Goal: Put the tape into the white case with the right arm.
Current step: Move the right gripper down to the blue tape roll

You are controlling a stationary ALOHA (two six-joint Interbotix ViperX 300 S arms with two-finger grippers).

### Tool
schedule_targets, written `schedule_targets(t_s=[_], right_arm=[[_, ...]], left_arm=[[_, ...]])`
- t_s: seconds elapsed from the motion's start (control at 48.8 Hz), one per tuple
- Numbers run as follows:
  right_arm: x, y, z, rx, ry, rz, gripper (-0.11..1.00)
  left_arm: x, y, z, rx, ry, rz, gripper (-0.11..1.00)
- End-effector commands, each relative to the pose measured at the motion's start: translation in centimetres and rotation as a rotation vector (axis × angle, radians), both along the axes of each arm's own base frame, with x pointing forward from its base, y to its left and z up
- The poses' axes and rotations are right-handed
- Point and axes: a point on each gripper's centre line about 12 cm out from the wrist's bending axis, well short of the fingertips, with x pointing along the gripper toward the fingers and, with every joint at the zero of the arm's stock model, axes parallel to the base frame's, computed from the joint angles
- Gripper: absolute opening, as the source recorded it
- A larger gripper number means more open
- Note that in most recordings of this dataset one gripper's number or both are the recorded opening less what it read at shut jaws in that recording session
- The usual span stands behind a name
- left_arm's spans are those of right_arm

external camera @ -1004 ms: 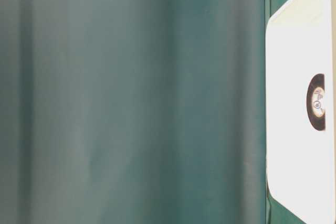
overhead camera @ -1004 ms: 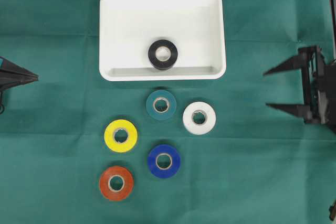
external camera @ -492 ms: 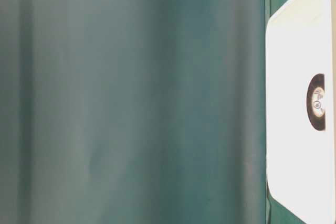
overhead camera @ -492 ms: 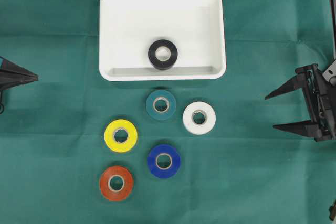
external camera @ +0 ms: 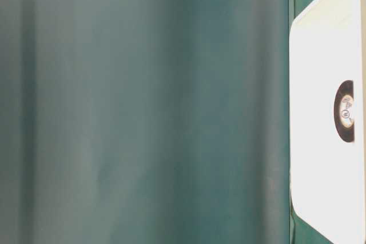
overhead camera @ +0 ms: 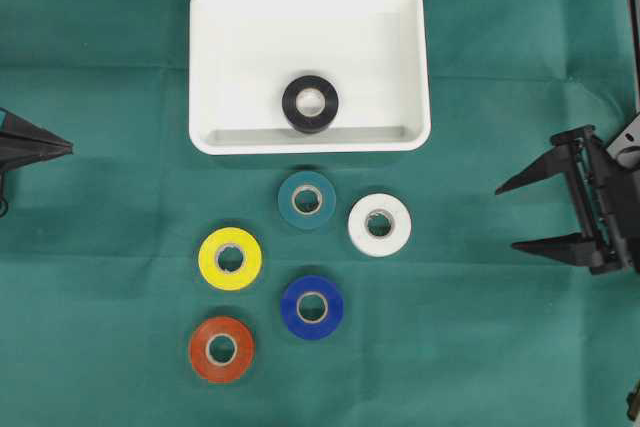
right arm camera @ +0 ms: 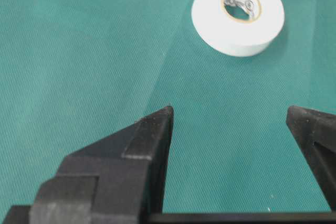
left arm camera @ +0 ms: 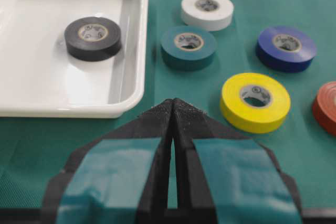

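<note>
Our right gripper (overhead camera: 512, 217) stood spread wide and empty at the right edge of the green cloth (overhead camera: 480, 347), its pointed tips facing the white tape roll (overhead camera: 380, 224), still well apart from it. Our left gripper (left arm camera: 172, 109) sat pressed together at the left edge. One black roll (overhead camera: 310, 104) already lay inside the white case (overhead camera: 405, 7); the white roll, a teal roll (overhead camera: 307, 199), a yellow roll (overhead camera: 230, 258), a blue roll (overhead camera: 312, 307) and an orange roll (overhead camera: 221, 349) lay flat just below it. We judged the white roll light, stiff and smooth-sided, best pinched across its outer rim. The cloth looked soft and creased, with open room between the roll and the gripper
</note>
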Motion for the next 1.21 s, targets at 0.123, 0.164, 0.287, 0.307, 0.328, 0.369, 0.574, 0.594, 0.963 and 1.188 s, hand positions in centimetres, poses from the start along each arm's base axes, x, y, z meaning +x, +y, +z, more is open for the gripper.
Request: schedule_targets(t_s=[0.123, 0.164, 0.287, 0.307, 0.328, 0.369, 0.574, 0.594, 0.963, 1.188], right_arm=[[3.5, 1.5, 1.0, -0.017, 0.023, 0.048, 0.62], [4.2, 1.9, 1.1, -0.016, 0.025, 0.057, 0.62], [6.4, 2.8, 1.0, -0.013, 0.029, 0.074, 0.62], [6.7, 3.0, 0.9, -0.013, 0.033, 0.078, 0.62], [7.0, 3.1, 0.9, -0.012, 0.033, 0.079, 0.62], [7.7, 3.4, 0.7, -0.012, 0.036, 0.082, 0.62], [11.4, 5.0, 0.0, -0.011, 0.049, 0.103, 0.62], [11.8, 5.1, -0.1, -0.011, 0.051, 0.104, 0.62], [17.6, 7.6, -0.8, -0.014, 0.05, 0.127, 0.62], [19.6, 8.9, -1.5, -0.015, 0.051, 0.144, 0.62]], left_arm=[[0.1, 0.0, 0.5, 0.002, -0.012, 0.0, 0.0], [0.1, 0.0, 0.5, 0.002, -0.012, 0.0, 0.0], [0.1, 0.0, 0.5, 0.002, -0.014, 0.0, 0.0], [0.1, 0.0, 0.5, 0.002, -0.012, 0.002, 0.0], [0.1, 0.0, 0.5, 0.002, -0.012, 0.0, 0.0], [0.1, 0.0, 0.5, 0.002, -0.012, 0.002, 0.0], [0.1, 0.0, 0.6, 0.0, -0.015, 0.0, 0.0], [0.1, 0.0, 0.6, 0.002, -0.014, 0.0, 0.0], [0.1, 0.0, 0.5, 0.002, -0.012, 0.0, 0.0], [0.1, 0.0, 0.3, 0.0, -0.009, 0.0, 0.0]])
